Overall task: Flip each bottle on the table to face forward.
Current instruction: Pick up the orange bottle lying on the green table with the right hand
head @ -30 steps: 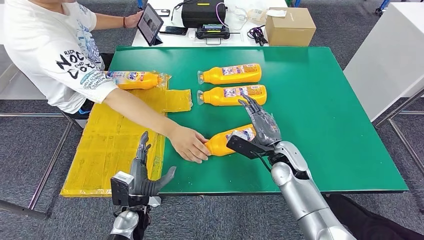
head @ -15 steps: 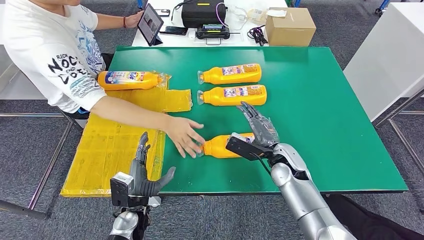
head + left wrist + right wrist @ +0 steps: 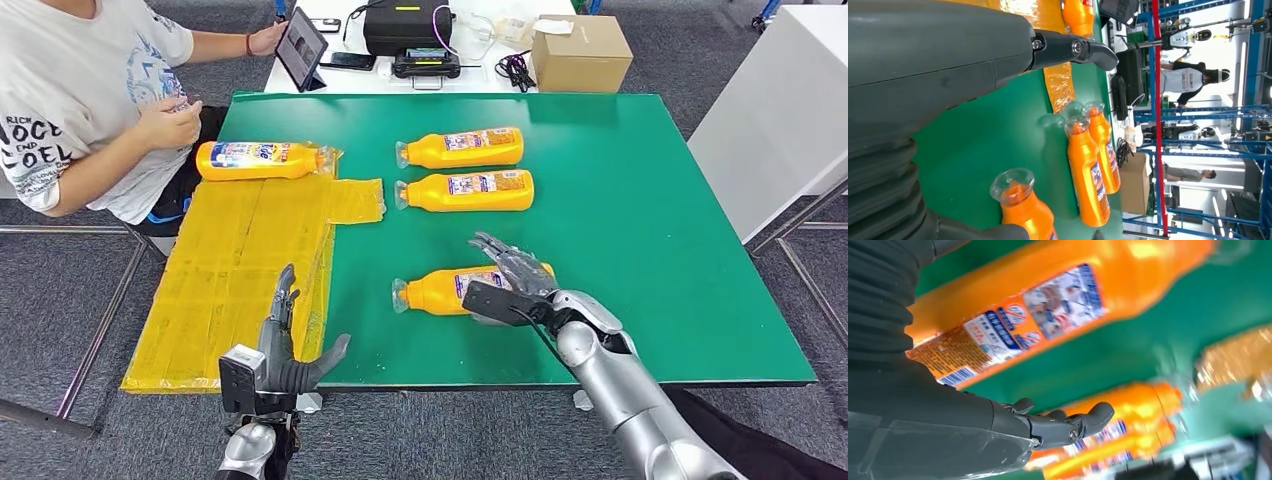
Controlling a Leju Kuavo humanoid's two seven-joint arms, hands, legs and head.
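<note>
Three orange bottles lie on their sides on the green table (image 3: pixel 650 220), caps to the left: a far one (image 3: pixel 460 148), a middle one (image 3: pixel 465 190) and a near one (image 3: pixel 445 290). A fourth bottle (image 3: pixel 258 160) lies on the yellow mat (image 3: pixel 230 280). My right hand (image 3: pixel 512 272) hangs over the near bottle's base end with its fingers spread; I cannot tell whether it touches. The right wrist view has that bottle's label and barcode (image 3: pixel 1013 325) close beside the fingers (image 3: pixel 1063 426). My left hand (image 3: pixel 290 352) is open above the table's front edge, its fingers (image 3: pixel 1073 49) spread.
A person sits at the far left, one hand (image 3: pixel 172 122) held at the chest. Behind the green table are a tablet (image 3: pixel 300 48), a black case (image 3: pixel 405 25) and a cardboard box (image 3: pixel 580 52). A white table (image 3: pixel 780 110) stands to the right.
The person let go of the near bottle's cap end and drew the arm back to the chest. The near bottle now lies level. My right hand sank toward its base end.
</note>
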